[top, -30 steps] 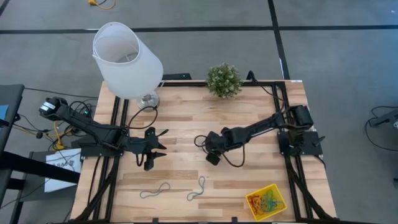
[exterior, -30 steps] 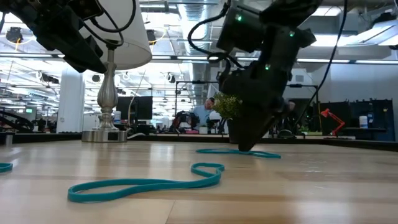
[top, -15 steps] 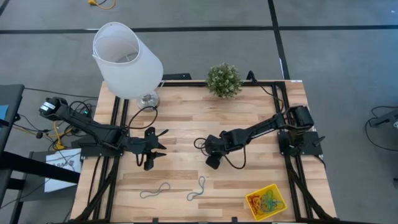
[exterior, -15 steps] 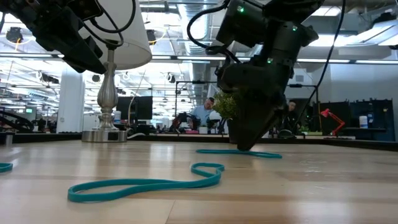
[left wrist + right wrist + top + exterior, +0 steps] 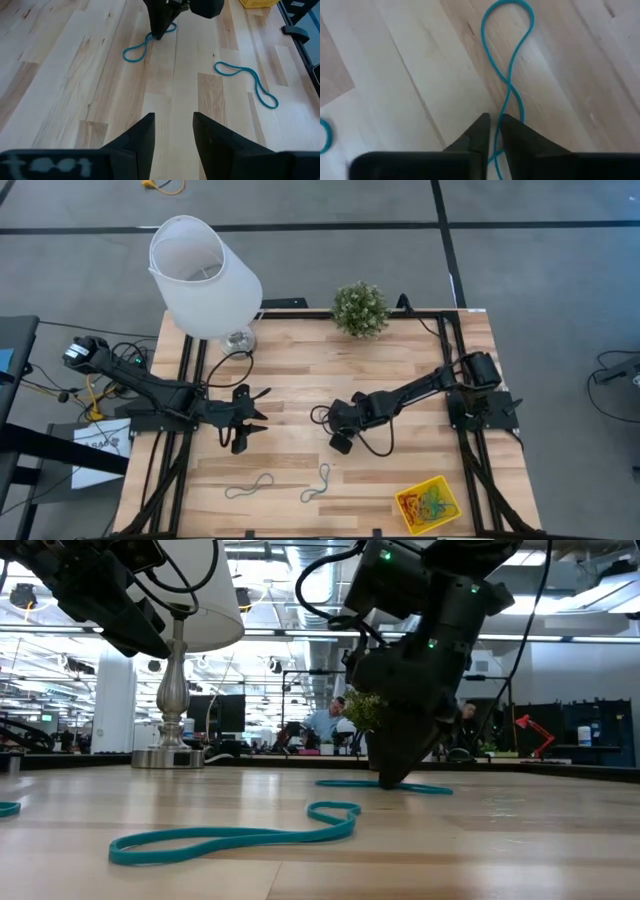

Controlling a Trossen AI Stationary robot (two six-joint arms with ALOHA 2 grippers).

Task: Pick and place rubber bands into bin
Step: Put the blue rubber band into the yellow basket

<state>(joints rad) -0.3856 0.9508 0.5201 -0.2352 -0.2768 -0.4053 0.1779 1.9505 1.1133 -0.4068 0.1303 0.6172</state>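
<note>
Wooden table (image 5: pixel 400 350) with lamp (image 5: pixel 205 275), plant (image 5: pixel 360 308), right tool (image 5: pixel 493 131) closing around teal rubber band (image 5: pixel 510 75), left tool (image 5: pixel 172 132) open

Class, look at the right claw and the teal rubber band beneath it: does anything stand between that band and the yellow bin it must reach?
Nothing visible does. The right claw has its fingers down at the teal rubber band on the table. From there to the yellow bin near the table's front right corner there is only bare wood; the other two bands lie on the opposite side.
</note>
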